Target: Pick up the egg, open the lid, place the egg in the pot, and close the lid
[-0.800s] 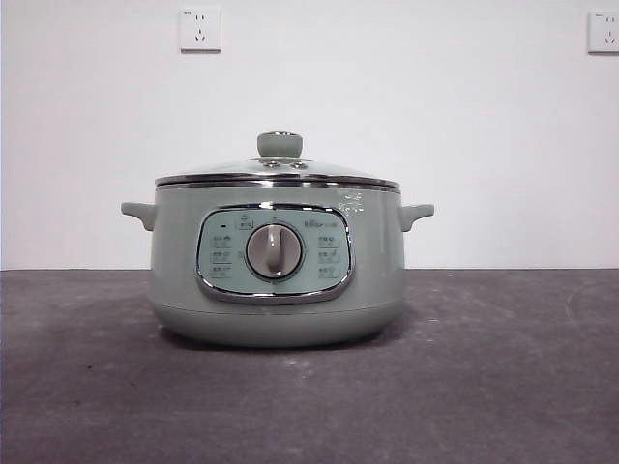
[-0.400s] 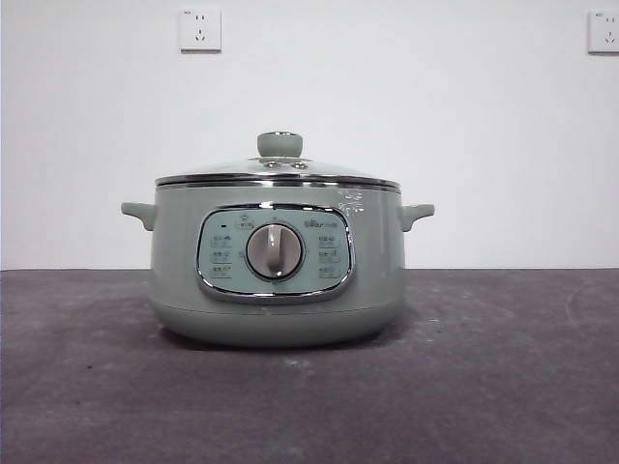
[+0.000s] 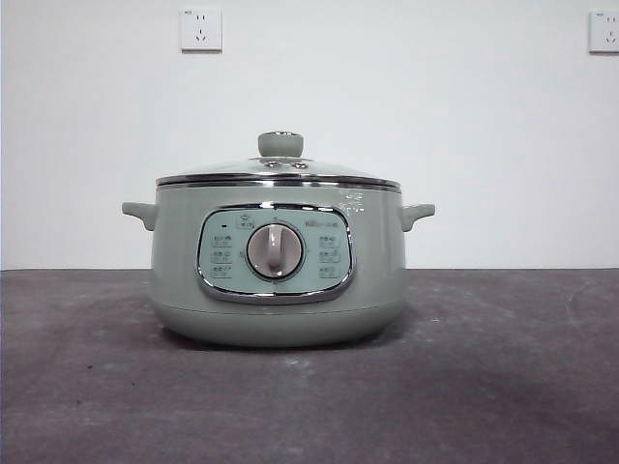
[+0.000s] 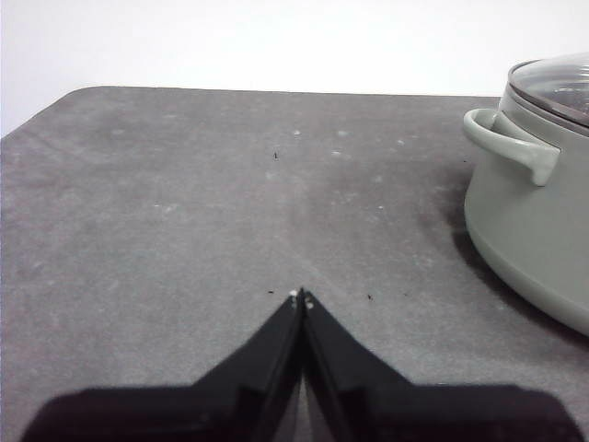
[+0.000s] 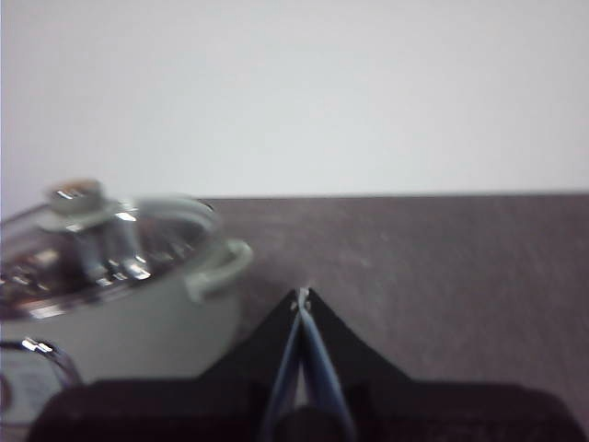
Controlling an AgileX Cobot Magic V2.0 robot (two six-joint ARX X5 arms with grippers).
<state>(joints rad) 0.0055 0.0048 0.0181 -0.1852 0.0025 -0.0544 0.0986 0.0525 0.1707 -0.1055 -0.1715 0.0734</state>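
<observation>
Oddly, the pot's [image 3: 278, 266] panel print is unreadable; left gripper [image 4: 300, 296] and right gripper [image 5: 302, 295] pinched together, empty.

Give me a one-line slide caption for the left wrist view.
Left gripper shut above the grey table, the lidded pot off to one side.

Dark grey, faintly speckled matte table [image 3: 503, 387] in my feed, rounded corner in my left wrist view, wide pale sage-green electric cooking pot [image 3: 278, 290] standing directly on it near the middle, shadow beneath its base
</observation>
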